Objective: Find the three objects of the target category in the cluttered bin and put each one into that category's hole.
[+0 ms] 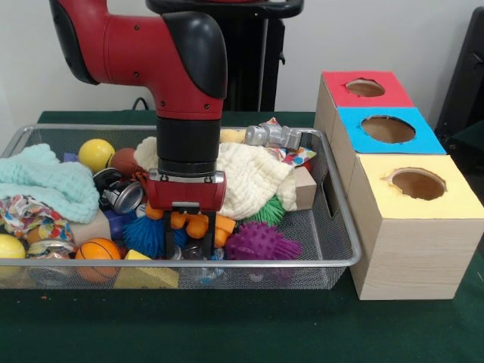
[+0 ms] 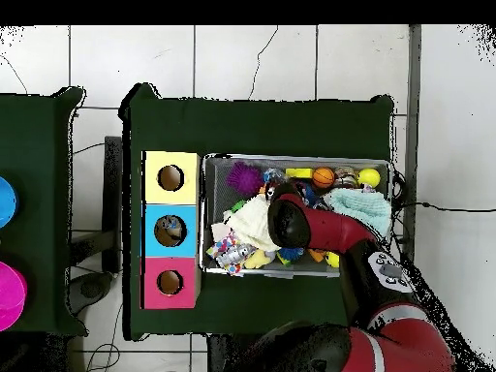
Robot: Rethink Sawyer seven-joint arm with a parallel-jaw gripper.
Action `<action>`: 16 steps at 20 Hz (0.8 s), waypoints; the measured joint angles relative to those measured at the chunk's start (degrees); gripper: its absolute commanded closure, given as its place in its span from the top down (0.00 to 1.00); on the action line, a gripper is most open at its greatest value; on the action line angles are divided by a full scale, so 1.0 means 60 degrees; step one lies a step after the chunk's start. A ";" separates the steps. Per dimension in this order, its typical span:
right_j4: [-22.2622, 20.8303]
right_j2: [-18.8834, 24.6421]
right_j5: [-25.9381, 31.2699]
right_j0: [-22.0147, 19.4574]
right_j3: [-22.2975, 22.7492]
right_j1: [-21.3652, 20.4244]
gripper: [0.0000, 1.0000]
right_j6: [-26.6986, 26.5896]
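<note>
The wire mesh bin (image 1: 333, 261) stands on the green table, full of toys and cloths. My gripper (image 1: 190, 240) reaches down into its middle, among an orange toy (image 1: 195, 224), a blue spiky ball (image 1: 144, 234) and a purple spiky ball (image 1: 261, 242). Clutter hides its tips. The hole (image 1: 365, 88) in the red-topped box is at the far right, behind the blue-topped and yellow-topped boxes. In the overhead view the arm (image 2: 291, 221) covers the gripper above the bin (image 2: 295, 158), and the red box's hole (image 2: 170, 282) is at the left.
The bin also holds a cream cloth (image 1: 249, 178), a teal cloth (image 1: 45, 181), a yellow ball (image 1: 96, 153), a small basketball (image 1: 100, 253), a grey metal piece (image 1: 272, 136), a wooden block (image 1: 305, 187) and a green spiky ball (image 1: 266, 212). The boxes stand right of the bin.
</note>
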 measured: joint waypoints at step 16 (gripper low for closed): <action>0.0002 0.0006 -0.0579 -0.0182 -0.0006 0.0150 1.00 0.0000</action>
